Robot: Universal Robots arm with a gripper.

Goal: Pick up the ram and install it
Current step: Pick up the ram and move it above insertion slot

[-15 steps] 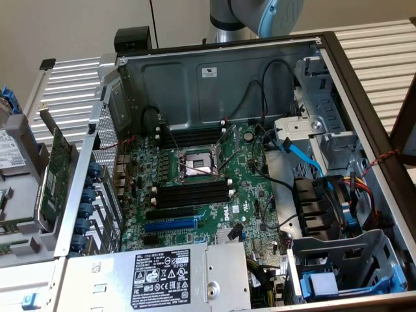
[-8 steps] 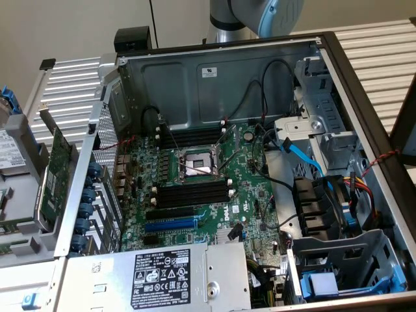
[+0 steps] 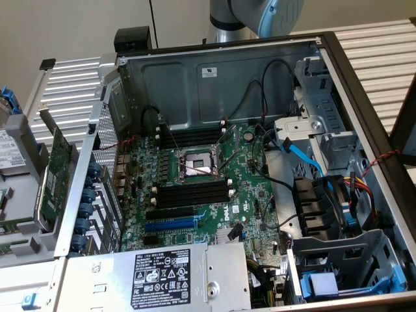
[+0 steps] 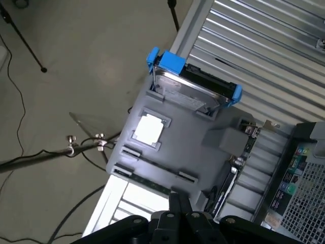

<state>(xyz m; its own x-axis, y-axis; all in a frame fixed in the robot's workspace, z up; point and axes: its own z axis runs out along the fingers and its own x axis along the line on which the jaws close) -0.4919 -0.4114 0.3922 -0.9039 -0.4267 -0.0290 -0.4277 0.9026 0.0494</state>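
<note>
Pincer fingers together over grey tray, ram on edge in tray's rim slot just beside pincer, blue-framed drive at tray's opposite end

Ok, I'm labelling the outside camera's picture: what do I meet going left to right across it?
Hard drive, green card, processor socket, blue cable, red and yellow wires.

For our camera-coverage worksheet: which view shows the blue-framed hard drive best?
The wrist view: the hard drive sits whole, blue frame included, in the grey holder. The exterior view catches just a cropped part of the drive at that view's left edge.
</note>
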